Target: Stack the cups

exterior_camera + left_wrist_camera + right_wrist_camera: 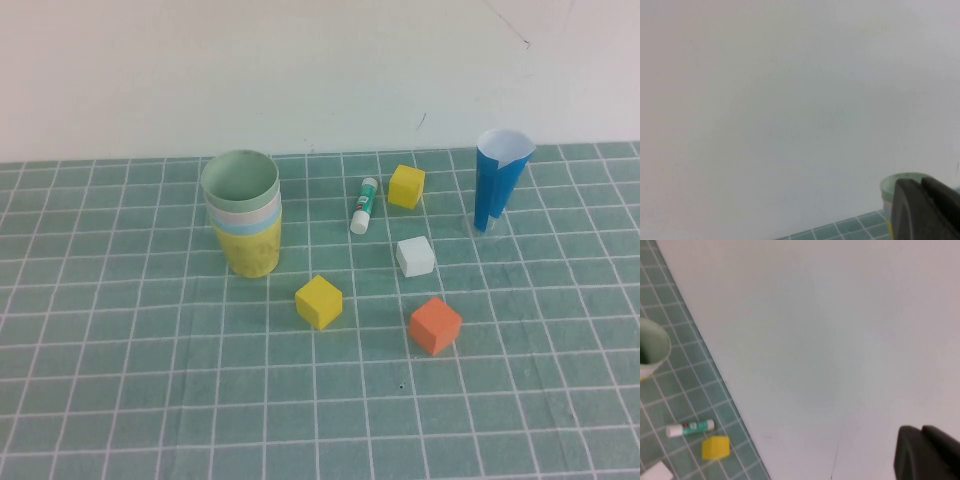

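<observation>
White wall backs a green gridded mat [120, 380]. Left gripper [925, 210] and right gripper [927, 455] show only in their wrist views, jaws together, holding nothing, raised facing the wall. Cups [242, 215] stand nested upright at the mat's back left, mouths up, green innermost, yellow outermost, well apart from the cubes.

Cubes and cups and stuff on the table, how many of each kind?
Stacked cups: 4
Cubes: 4, yellow, yellow, white, orange
Glue stick: 1
Blue paper cone: 1
Total: 10
</observation>
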`<state>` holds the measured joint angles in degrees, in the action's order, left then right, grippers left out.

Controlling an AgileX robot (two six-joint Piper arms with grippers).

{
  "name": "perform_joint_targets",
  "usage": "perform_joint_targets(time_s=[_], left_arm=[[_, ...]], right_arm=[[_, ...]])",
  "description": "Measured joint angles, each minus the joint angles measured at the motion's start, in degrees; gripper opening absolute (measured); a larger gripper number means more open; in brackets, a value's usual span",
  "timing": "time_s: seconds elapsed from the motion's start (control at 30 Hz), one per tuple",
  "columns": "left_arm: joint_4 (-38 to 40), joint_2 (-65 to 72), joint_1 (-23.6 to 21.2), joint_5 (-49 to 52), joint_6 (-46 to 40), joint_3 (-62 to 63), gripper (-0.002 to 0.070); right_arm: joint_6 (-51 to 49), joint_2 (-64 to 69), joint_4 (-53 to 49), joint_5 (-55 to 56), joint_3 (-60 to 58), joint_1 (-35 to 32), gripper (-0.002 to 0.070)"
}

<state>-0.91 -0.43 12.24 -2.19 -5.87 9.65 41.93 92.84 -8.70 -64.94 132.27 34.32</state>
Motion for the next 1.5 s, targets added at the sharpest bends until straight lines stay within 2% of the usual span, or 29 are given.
perform_joint_targets(time_s=[0.23,0.57,0.83,1.07,1.2,1.33,1.5], left_arm=[[0.1,-0.4,0.0,-0.5,5.3,-0.6,-0.0001],[-3.1,-0.4,0.0,-4.8,6.3,-3.5,-0.0001],[-4.8,-0.4,0.0,-4.9,5.9,-3.5,-0.0001],[-5.6,-0.4,0.0,0.6,4.6,-3.5,-0.0001],[-5.6,-0.4,0.0,4.8,4.6,-3.5,-0.0001],[-5.6,-0.4,0.0,6.4,4.6,-3.8,-0.0001],[-5.6,-0.4,0.0,7.3,4.6,-3.9,-0.0001]], right_arm=[[-1.4,-8.8,-1.7,0.9,-15.5,0.0,0.0001],[-3.8,-25.9,4.9,23.8,-48.7,0.0,0.0001],[-9.1,-42.4,4.0,31.4,-73.2,0.0,0.0000],[-21.6,-57.8,-4.1,33.1,-93.8,0.0,0.0000],[-32.5,-66.3,-12.1,32.4,-102.6,0.0,0.0000],[-41.6,-73.0,-15.5,29.1,-108.1,0.0,0.0000],[-43.7,-76.4,-15.8,27.1,-110.9,0.0,0.0000]])
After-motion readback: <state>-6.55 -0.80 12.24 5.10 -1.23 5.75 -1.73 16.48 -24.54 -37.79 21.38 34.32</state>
